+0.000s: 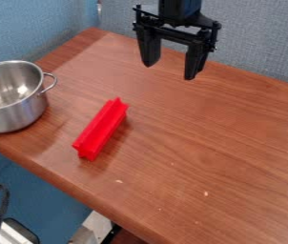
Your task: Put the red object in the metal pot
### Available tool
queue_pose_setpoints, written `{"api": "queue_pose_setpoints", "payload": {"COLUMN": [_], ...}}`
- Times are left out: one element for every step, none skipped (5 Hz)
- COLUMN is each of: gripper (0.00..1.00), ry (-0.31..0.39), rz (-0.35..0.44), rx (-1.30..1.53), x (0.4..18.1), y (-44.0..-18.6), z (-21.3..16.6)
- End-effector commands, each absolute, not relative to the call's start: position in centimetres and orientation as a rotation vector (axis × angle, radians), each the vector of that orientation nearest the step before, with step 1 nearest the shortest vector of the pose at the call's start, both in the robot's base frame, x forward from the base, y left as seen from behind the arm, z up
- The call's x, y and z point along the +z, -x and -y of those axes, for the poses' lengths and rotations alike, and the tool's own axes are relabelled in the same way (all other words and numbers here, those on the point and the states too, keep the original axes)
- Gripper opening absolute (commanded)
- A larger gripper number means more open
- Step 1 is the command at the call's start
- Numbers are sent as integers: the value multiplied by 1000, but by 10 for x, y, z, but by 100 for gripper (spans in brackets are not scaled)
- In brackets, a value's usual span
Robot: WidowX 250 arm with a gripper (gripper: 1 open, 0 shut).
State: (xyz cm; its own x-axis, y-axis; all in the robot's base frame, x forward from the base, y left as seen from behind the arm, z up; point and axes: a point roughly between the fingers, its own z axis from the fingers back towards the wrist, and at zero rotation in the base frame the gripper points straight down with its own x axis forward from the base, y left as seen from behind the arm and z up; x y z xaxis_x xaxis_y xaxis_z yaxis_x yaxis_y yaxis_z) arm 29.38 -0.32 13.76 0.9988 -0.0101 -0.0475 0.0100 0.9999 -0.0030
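The red object (pixel 101 130), a long bright red block, lies flat on the wooden table, angled from lower left to upper right. The metal pot (pixel 10 94) stands upright at the table's left edge, shiny and with nothing inside that I can see. My gripper (pixel 171 58) hangs above the far part of the table, well up and to the right of the red object, its two black fingers (pixel 148 50) spread apart and pointing down. Nothing is between them.
The brown wooden table (pixel 211 152) runs diagonally, with its front edge falling away at the lower left. A blue wall stands behind it. Dark cables and a white frame show below the table's edge at the bottom left.
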Motion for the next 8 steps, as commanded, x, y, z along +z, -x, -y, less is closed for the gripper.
{"api": "queue_pose_setpoints", "payload": {"gripper": [100, 100, 100, 100, 100, 100, 100, 100], "ry": [5, -7, -68, -119, -125, -123, -109, -105], "rz": [-67, -74, -35, -6, 44, 97, 134, 148], "rx": [13, 43, 14, -13, -45, -63, -69, -79], "x": [133, 116, 108, 100, 90, 82, 76, 71], "y": [-294, -274, -263, -257, -249, -235, -221, -228], "z": [-8, -35, -53, -65, -73, -83, -89, -88]}}
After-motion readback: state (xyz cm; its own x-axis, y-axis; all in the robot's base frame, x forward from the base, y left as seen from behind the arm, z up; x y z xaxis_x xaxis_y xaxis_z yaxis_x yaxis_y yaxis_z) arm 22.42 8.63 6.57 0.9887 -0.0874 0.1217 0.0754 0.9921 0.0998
